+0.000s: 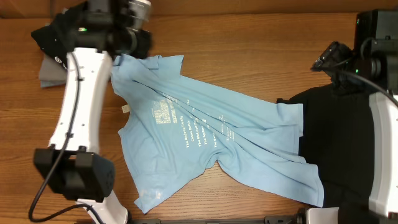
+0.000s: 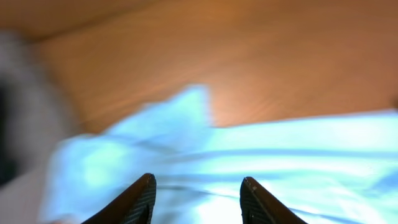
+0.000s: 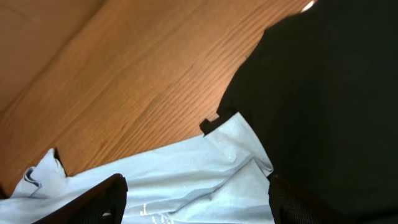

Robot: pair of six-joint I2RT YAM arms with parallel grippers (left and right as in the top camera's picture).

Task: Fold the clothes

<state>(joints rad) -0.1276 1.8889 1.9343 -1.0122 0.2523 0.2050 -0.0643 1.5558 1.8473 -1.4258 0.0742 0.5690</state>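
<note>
On the table (image 1: 249, 50): the light blue T-shirt (image 1: 211, 140) lies spread on a slant, lettering up, its right end touching the black garment (image 1: 336, 143).
Done so far: no fold that I can see; the shirt is opened out but ridged with long creases.
Left to do: as I judge it, smoothing and every fold, on both garments.
My left gripper (image 2: 198, 186): fingers partly apart, holding nothing, well above the shirt's upper-left end.
My right gripper (image 3: 196, 193): fingers wide apart, empty, above the place where blue cloth meets black.
Overhead alone shows: the whole layout, the print, and a grey and dark cloth heap (image 1: 46, 68) at the far left corner.
Left wrist alone shows: a blurred shirt edge beneath my tips, bare wood beyond.
Right wrist alone shows: a small tag (image 3: 211, 124) at the black garment's edge, just beside the shirt.
</note>
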